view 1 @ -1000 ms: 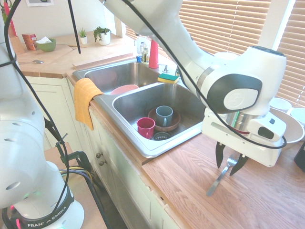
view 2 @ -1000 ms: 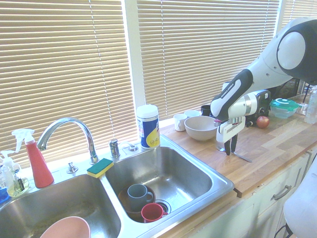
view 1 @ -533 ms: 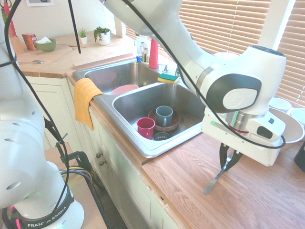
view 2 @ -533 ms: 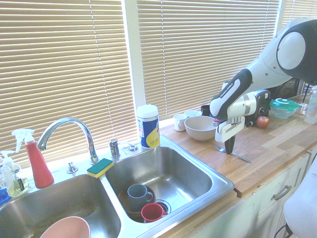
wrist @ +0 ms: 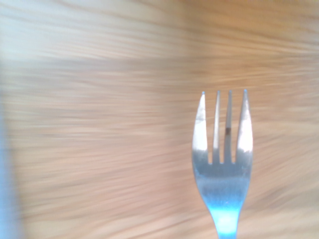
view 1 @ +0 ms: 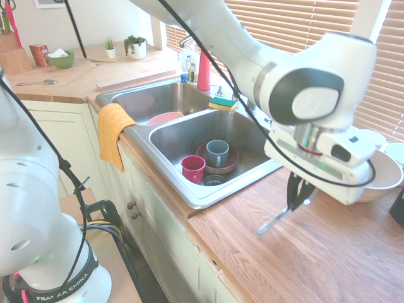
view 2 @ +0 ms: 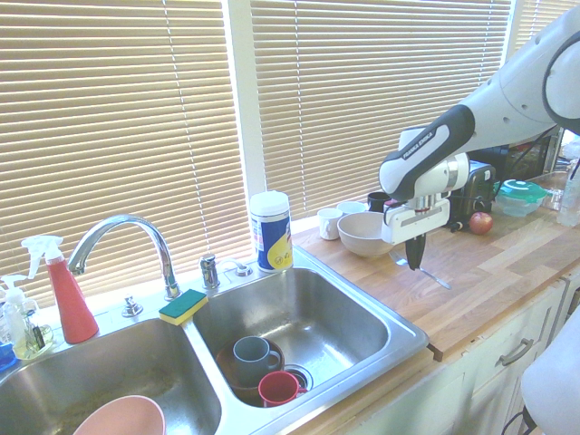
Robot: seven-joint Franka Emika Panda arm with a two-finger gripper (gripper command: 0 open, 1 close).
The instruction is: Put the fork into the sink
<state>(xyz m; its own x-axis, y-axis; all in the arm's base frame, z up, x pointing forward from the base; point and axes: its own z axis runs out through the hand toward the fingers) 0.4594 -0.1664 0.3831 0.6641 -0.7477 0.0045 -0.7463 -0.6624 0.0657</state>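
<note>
The hand [view 1: 295, 208] grips the 4-tined fork [view 1: 273, 222].

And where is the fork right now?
In the first exterior view, the fork is pinched in the claw, held above the wooden counter, right of the sink.

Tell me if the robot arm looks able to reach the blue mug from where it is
Probably yes: the blue mug stands upright in an open basin, with nothing above it, though the claw already holds the fork.
</note>
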